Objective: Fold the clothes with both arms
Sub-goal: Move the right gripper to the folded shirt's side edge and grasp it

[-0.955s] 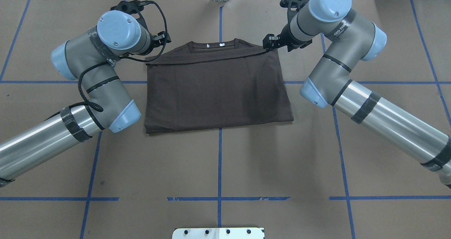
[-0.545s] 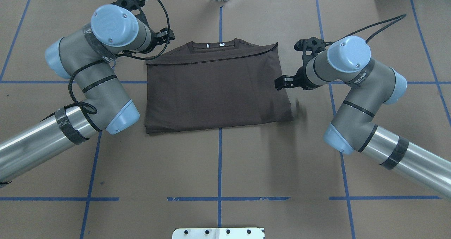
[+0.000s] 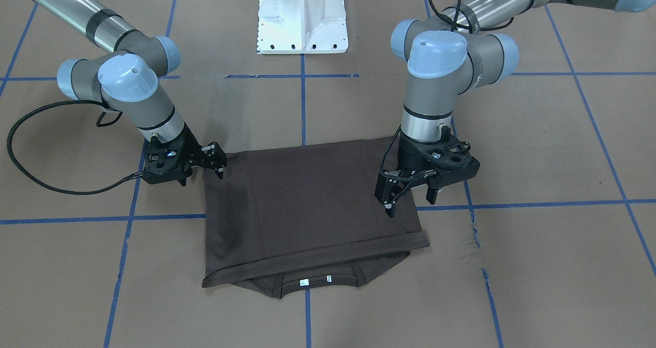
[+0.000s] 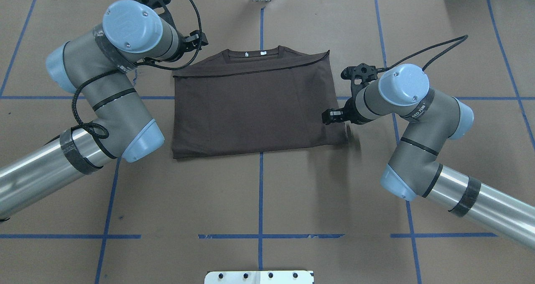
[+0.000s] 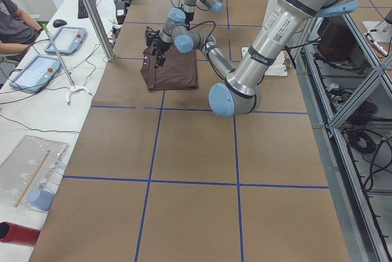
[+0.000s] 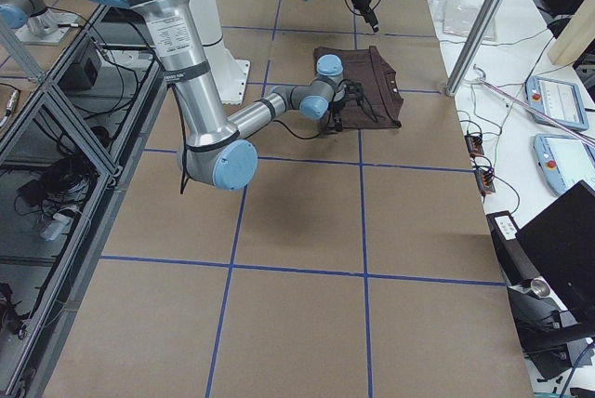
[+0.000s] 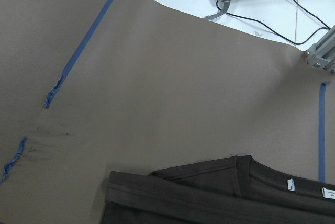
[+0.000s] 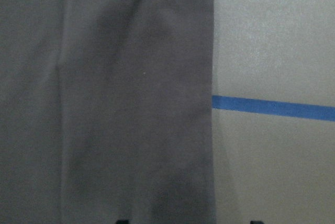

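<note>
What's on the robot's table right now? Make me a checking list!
Surface: brown table with blue tape lines.
Job's things: folded shirt lies flat, collar away from the robot.
Clutter: nothing seen.
Tools: left tool open, by the collar-end corner; right tool open, at the shirt's side edge.
Cables: a black cable loops off each arm.
Surroundings: white pedestal; tablets on a side bench.

Overhead: left end effector [image 3: 410, 204] mostly hidden beneath its own wrist. Left wrist view: T-shirt [image 7: 209, 198] cut by the bottom edge. Right wrist view soft; right end effector [image 4: 329, 116] fingertips [image 8: 122, 222] mere slivers at lower edge.
</note>
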You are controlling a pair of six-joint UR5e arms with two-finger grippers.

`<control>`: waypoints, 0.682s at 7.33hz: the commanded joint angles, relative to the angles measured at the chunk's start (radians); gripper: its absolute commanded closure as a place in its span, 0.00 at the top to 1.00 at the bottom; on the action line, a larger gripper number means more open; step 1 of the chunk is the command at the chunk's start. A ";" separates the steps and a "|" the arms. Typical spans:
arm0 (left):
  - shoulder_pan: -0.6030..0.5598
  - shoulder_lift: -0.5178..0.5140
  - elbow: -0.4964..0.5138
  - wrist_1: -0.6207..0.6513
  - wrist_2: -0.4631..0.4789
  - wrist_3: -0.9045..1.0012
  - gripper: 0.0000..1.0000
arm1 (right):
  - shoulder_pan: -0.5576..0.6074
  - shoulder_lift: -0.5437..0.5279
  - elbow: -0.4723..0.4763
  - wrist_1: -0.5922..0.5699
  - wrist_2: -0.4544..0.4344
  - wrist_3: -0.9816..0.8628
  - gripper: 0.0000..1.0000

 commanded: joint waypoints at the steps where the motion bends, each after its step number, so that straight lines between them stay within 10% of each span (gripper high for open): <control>1: 0.000 -0.001 -0.004 0.002 -0.001 0.000 1.00 | -0.006 -0.001 0.009 0.000 0.007 0.000 0.53; 5: 0.000 -0.001 -0.027 0.022 -0.001 0.000 1.00 | -0.006 -0.016 0.024 -0.002 0.033 0.000 0.57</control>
